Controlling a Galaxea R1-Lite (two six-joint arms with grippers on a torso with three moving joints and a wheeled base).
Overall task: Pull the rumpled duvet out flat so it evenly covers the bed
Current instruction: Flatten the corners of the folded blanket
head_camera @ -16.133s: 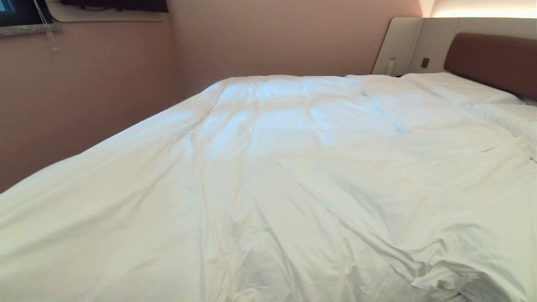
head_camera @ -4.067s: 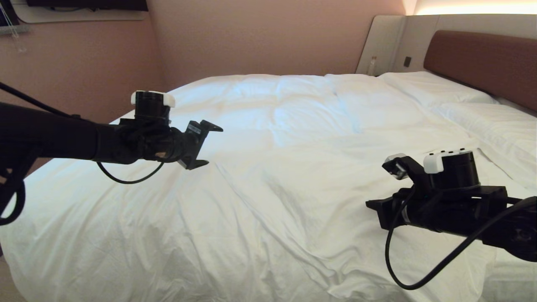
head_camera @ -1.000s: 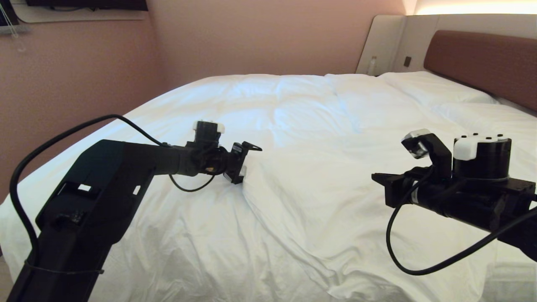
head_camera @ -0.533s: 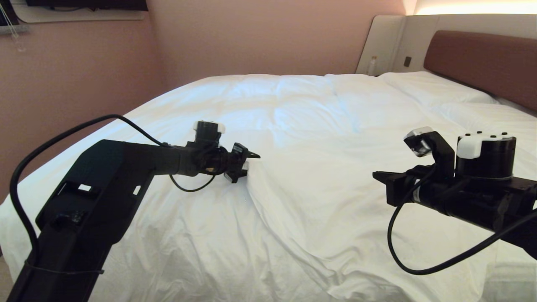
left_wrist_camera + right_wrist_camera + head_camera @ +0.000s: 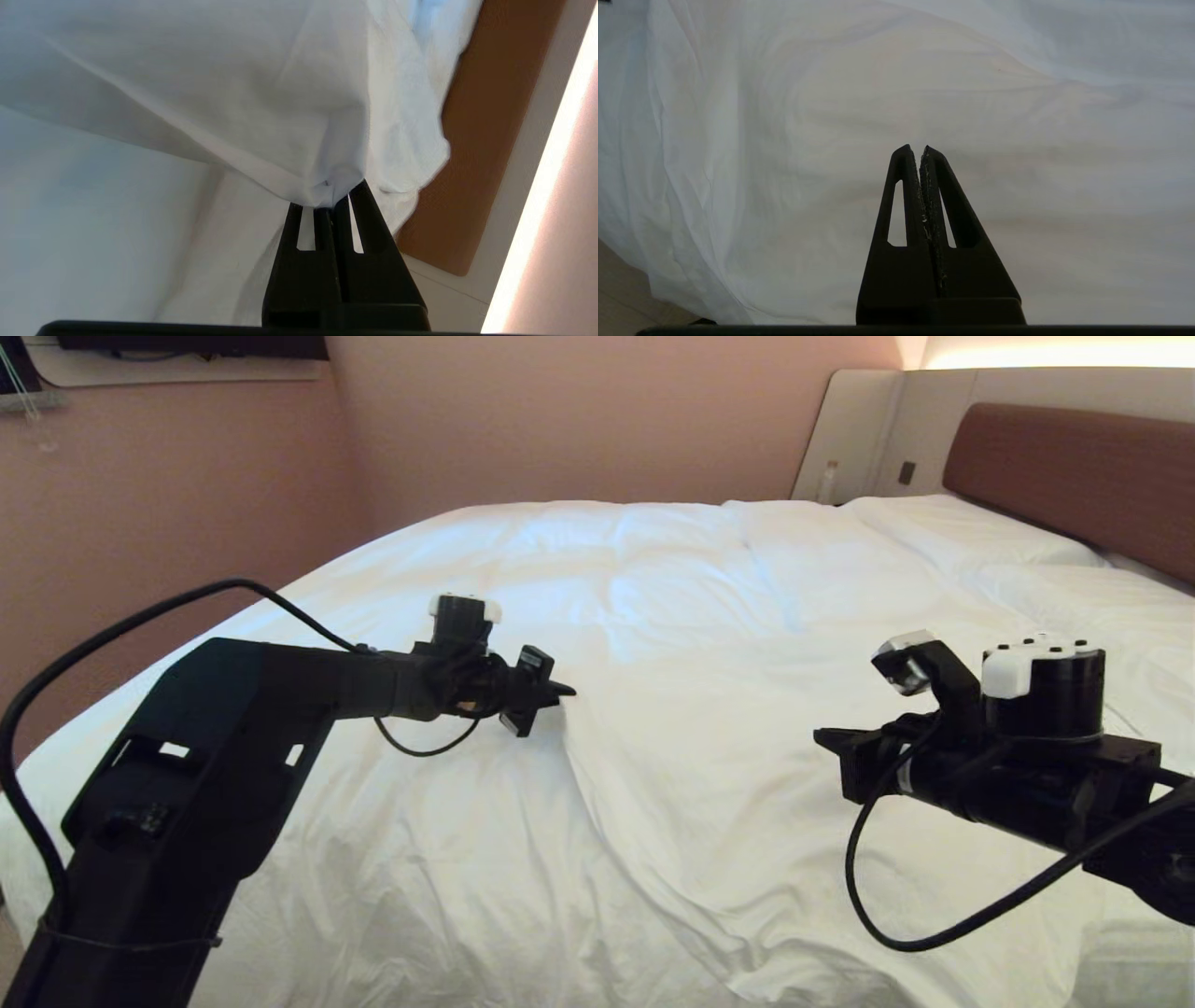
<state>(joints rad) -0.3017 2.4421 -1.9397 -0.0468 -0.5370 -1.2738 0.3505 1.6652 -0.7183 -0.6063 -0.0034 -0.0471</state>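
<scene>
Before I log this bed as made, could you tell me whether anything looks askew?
Yes: the duvet is uneven. A raised fold runs diagonally down the middle, from where the left gripper pinches it, and its near edge lies bunched.

I am looking over every view now, and I am not finding any readable text or label.

We see the duvet (image 5: 709,644) as matt white cloth, soft and finely creased. The headboard (image 5: 1074,476) looks like matt brown padding, its side panels (image 5: 840,434) smooth beige. Our left gripper (image 5: 331,205) and right gripper (image 5: 917,151) are matt black plastic; the right one's inner pads look scuffed.
</scene>
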